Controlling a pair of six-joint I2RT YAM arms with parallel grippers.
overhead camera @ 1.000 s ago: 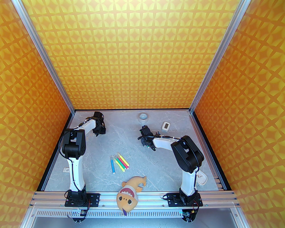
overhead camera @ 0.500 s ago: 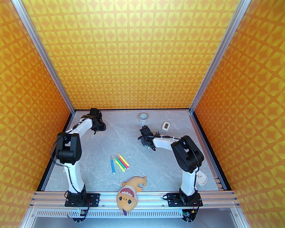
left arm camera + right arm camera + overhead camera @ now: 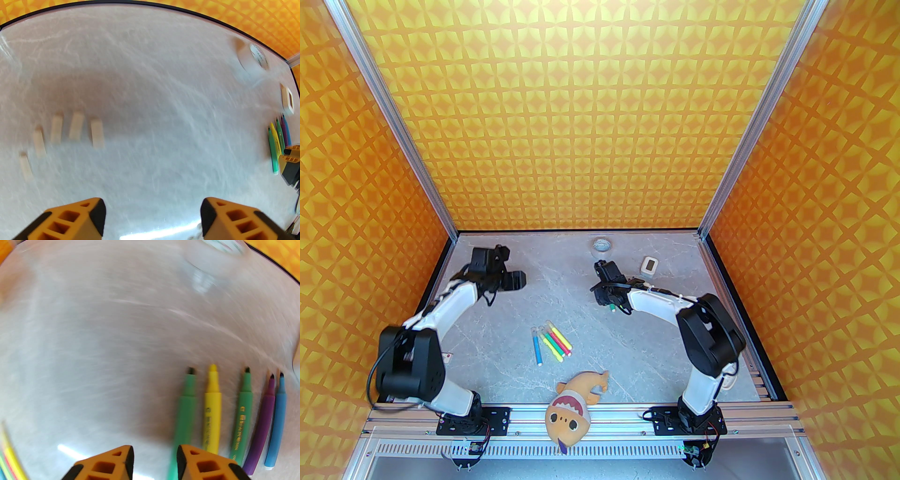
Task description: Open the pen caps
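Note:
Several whitish pen caps [image 3: 76,125] lie loose in a rough row on the grey table, ahead and left of my left gripper [image 3: 152,216], which is open and empty above the tabletop. In the top view the left gripper [image 3: 513,280] is at the back left. Several uncapped markers [image 3: 212,404], among them green, yellow, purple and blue, lie side by side under my right gripper [image 3: 154,458]. That gripper is open with a narrow empty gap, and the leftmost green marker [image 3: 187,401] runs beneath its right finger. A second cluster of markers [image 3: 553,344] with pale caps on lies mid-table.
A plush shark [image 3: 574,398] lies at the near edge over the rail. A clear tape roll [image 3: 601,246] and a small white device [image 3: 649,265] sit at the back. A white object [image 3: 729,379] lies behind the right arm's base.
The left arm's elbow has swung down and left, and its gripper has turned to face right. The right arm has shifted slightly, its elbow moving right and its gripper a little toward the back.

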